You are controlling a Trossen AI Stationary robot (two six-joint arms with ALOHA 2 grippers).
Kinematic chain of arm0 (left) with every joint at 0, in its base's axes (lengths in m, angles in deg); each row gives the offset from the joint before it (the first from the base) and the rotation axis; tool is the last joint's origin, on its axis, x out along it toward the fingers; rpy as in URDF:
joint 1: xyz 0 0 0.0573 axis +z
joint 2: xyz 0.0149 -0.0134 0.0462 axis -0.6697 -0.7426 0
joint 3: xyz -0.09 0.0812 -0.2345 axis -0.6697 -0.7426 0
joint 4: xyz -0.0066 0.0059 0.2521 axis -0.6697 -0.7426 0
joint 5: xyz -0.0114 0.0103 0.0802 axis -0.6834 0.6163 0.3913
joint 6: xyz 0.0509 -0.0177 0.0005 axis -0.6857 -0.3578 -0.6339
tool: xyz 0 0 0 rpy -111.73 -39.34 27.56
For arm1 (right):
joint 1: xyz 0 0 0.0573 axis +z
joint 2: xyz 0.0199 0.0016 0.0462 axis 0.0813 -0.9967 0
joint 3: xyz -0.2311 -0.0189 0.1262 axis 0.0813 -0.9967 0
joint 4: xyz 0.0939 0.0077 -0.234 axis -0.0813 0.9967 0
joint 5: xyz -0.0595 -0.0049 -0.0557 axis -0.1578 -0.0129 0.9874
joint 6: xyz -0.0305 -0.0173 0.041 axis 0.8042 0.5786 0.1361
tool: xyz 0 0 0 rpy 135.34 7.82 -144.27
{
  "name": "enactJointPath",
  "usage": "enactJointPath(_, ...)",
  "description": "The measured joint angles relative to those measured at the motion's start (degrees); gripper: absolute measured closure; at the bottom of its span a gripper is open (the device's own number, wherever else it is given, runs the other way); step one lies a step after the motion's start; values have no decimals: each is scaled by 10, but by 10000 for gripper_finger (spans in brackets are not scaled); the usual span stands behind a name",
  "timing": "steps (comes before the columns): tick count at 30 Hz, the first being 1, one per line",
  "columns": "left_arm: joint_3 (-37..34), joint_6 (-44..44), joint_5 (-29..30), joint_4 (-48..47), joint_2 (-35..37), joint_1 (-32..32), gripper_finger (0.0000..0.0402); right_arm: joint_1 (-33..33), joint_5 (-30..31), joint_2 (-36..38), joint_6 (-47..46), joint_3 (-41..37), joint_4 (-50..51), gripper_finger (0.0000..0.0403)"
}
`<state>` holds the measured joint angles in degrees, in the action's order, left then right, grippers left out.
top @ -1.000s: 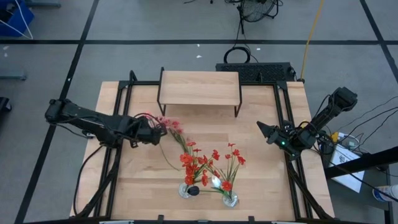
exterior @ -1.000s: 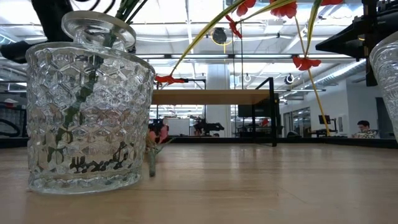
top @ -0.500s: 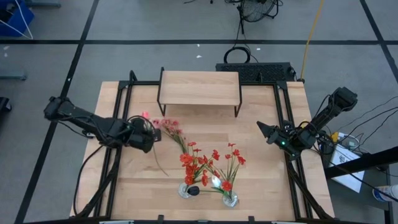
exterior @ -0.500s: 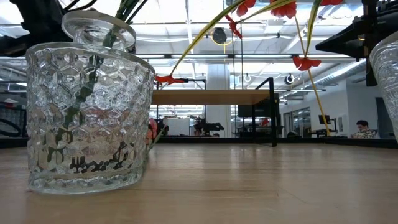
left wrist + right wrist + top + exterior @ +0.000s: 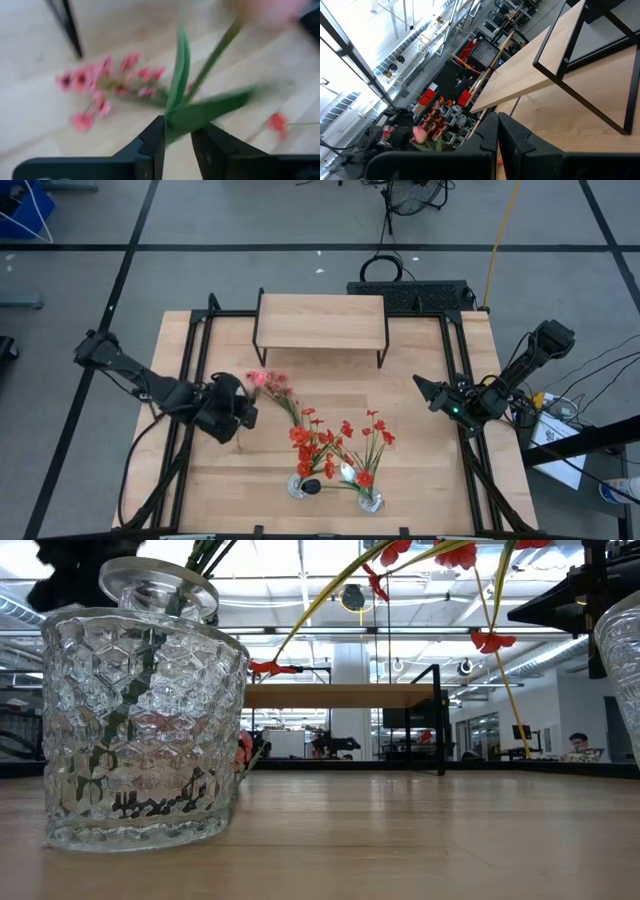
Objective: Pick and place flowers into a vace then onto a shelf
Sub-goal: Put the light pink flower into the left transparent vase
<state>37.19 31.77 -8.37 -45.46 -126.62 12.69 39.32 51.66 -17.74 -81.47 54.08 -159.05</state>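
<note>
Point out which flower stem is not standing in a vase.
The pink-blossomed stem lying flat on the table, just beside the left gripper. The red flowers all stand up out of the glass vases at the table's near edge.

The shelf (image 5: 322,320) stands at the table's (image 5: 430,480) far edge, two vases (image 5: 300,486) of flowers (image 5: 330,440) at its near edge, a loose stem (image 5: 272,384) between, the left gripper (image 5: 240,412) beside it.

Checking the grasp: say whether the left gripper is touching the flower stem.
Touching. In the left wrist view the green stem and its leaves run down between the left gripper fingers and meet their tips; the jaws look slightly parted.
</note>
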Motion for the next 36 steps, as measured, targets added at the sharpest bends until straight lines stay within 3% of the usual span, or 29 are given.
enactJointPath(5,33,-48,98,42,0,-36,299,0,0,0,0,0,0,398)
enactJointPath(11,50,-105,154,93,-2,-64,299,0,0,0,0,0,0,399)
enactJointPath(17,50,-19,160,82,-15,-56,298,0,0,0,0,0,0,399)
enactJointPath(24,49,65,41,5,-74,23,298,0,0,0,0,0,0,399)
enactJointPath(29,49,22,-62,-6,-128,68,297,0,0,0,0,0,0,399)
enactJointPath(36,49,7,-126,2,-176,102,297,0,0,0,0,0,2,399)
